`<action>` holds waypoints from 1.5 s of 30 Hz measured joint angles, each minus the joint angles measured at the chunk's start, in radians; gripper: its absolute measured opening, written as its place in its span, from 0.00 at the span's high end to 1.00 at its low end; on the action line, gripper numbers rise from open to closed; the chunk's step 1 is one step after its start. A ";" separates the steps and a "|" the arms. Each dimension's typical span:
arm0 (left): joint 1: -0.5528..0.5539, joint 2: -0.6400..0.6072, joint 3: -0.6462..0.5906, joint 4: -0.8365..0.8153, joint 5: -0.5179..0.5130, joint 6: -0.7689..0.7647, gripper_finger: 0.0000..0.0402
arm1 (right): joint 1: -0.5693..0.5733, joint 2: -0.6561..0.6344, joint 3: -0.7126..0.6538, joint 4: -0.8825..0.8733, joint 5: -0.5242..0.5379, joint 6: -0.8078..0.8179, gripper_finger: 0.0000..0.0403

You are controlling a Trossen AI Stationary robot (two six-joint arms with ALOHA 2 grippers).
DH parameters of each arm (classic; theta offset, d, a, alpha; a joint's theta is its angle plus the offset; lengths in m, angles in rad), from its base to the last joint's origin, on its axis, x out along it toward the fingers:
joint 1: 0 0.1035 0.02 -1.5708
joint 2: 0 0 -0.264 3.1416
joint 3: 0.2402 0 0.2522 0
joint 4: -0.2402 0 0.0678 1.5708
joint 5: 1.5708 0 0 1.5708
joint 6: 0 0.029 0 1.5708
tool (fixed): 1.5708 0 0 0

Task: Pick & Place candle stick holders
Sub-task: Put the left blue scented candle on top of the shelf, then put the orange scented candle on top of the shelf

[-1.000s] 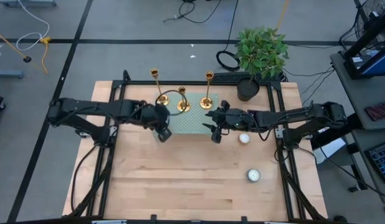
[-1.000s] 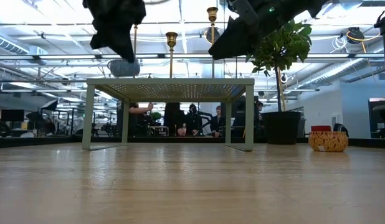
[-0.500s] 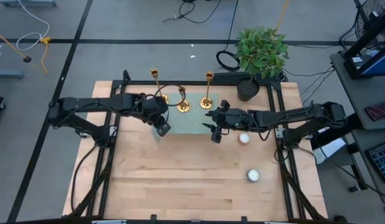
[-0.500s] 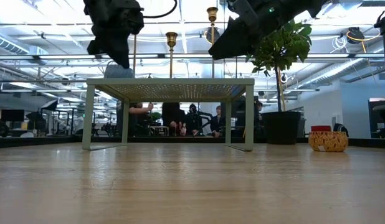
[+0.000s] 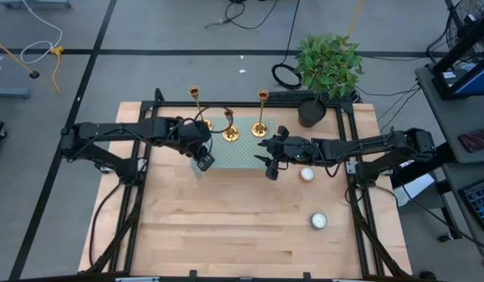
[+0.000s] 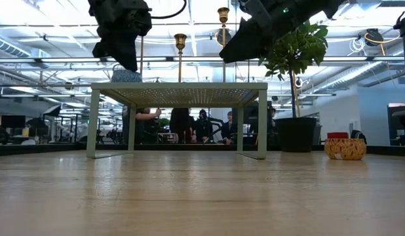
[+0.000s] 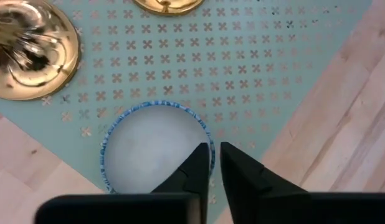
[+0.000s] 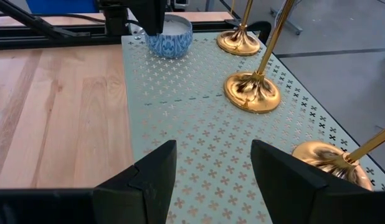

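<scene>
Three gold candle stick holders stand upright on their round bases on a pale green perforated stand (image 5: 243,153): a left one (image 5: 204,125), a middle one (image 5: 230,135) and a right one (image 5: 259,128). My left gripper (image 5: 201,157) is at the stand's near left corner, shut on a blue-and-white bowl (image 7: 152,149) that sits on the stand (image 6: 126,76). My right gripper (image 5: 269,160) hovers open and empty over the stand's right part, its fingers (image 8: 146,180) wide apart, pointing toward the holders (image 8: 251,92). My left gripper pinches the bowl's rim (image 7: 209,144) on the side next to the stand's edge, one finger inside (image 7: 195,171) the bowl and one outside. The fingers come from above, pointing down. The bowl sits upright, its bottom on the stand's corner.
Two small white round things (image 5: 307,174) (image 5: 318,221) lie on the wooden table right of the stand. A potted plant (image 5: 328,66) stands at the far right corner. A small patterned bowl (image 6: 345,148) shows at the low view's right. People sit in the room beyond.
My left gripper has gone down and a little toward the table's far edge with the bowl. The bowl hung just above the stand and now rests on its corner. It has kept still for the last half second.
</scene>
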 joint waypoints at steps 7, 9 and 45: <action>-0.001 -0.001 0.000 0.000 -0.002 0.000 0.76 | 0.018 -0.011 0.000 -0.011 0.000 0.000 0.50; -0.004 -0.008 0.000 0.000 -0.002 0.003 0.75 | 0.035 -0.019 0.002 -0.018 0.000 0.000 0.50; -0.220 -0.035 -0.052 0.355 -0.073 0.365 0.74 | 0.348 -0.092 -0.148 -0.842 0.211 0.669 0.58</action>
